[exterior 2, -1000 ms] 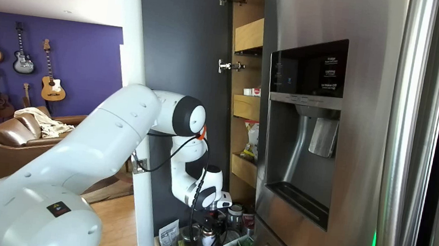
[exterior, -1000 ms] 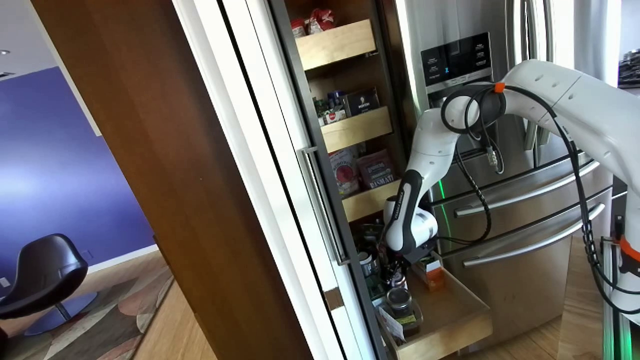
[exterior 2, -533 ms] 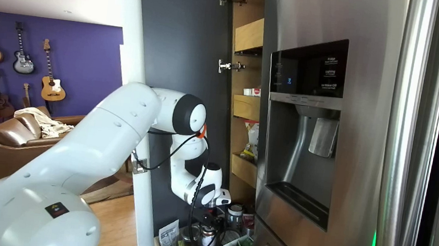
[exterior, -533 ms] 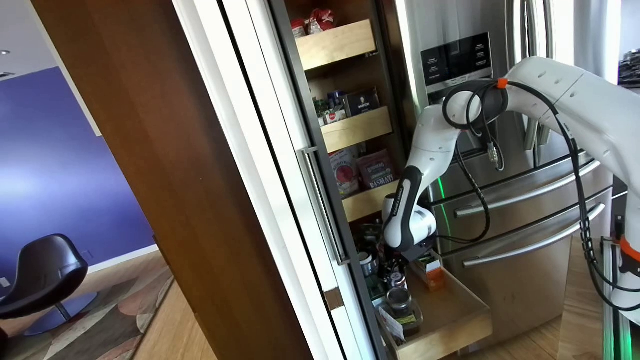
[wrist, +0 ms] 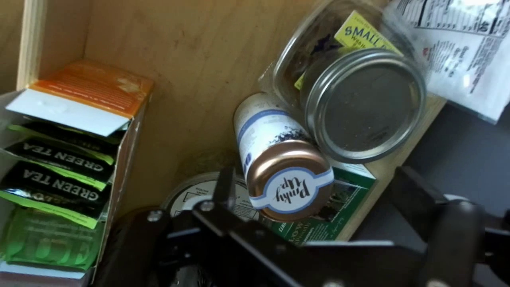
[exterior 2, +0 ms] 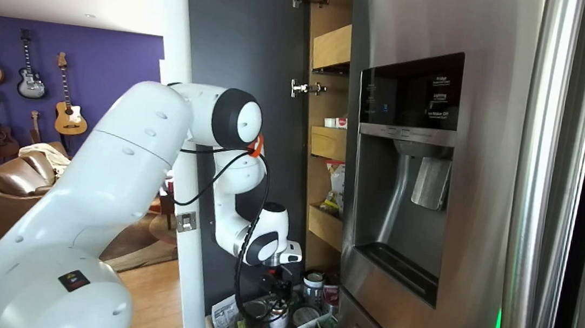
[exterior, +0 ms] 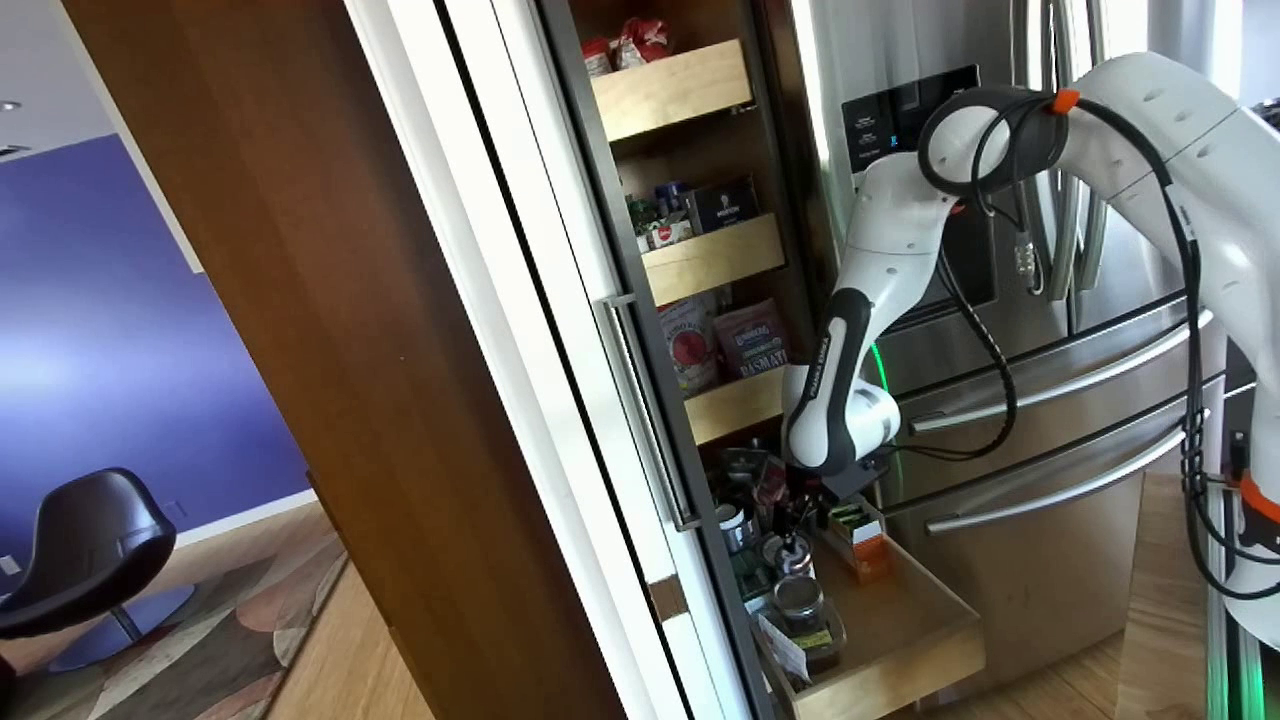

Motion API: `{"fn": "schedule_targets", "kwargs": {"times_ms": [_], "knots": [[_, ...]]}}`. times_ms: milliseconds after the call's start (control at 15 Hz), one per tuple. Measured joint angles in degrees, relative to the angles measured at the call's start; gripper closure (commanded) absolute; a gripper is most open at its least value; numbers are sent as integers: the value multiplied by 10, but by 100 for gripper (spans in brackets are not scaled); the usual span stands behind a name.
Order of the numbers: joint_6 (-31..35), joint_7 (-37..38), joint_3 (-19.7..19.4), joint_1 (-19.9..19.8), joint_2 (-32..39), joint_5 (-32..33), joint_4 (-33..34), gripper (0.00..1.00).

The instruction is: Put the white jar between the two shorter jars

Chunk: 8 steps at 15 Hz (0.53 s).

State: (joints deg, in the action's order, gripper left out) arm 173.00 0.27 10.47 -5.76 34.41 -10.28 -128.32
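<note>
Pincer (wrist: 316, 183) spread above white Pinky Up jar (wrist: 289, 183). Jar upright in wooden drawer (wrist: 191, 44), between silver-lidded glass jar (wrist: 366, 111) and round-lidded container (wrist: 197, 190); green-tea box (wrist: 95, 89) near jar. In both exterior views, stainless refrigerator (exterior 2: 475, 232) right of jar, purple wall (exterior 2: 122, 75) left.

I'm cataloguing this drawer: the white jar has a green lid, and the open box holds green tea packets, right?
No, the white jar has a copper-coloured lid, as the wrist view shows; the open box holds green tea packets.
</note>
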Motion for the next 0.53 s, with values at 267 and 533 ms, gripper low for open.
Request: {"fn": "schedule_targets", "kwargs": {"times_ms": [267, 533], "knots": [[-34, 59, -16, 24, -119, -3, -94, 0], [-156, 143, -84, 81, -249, 32, -145, 0]]}}
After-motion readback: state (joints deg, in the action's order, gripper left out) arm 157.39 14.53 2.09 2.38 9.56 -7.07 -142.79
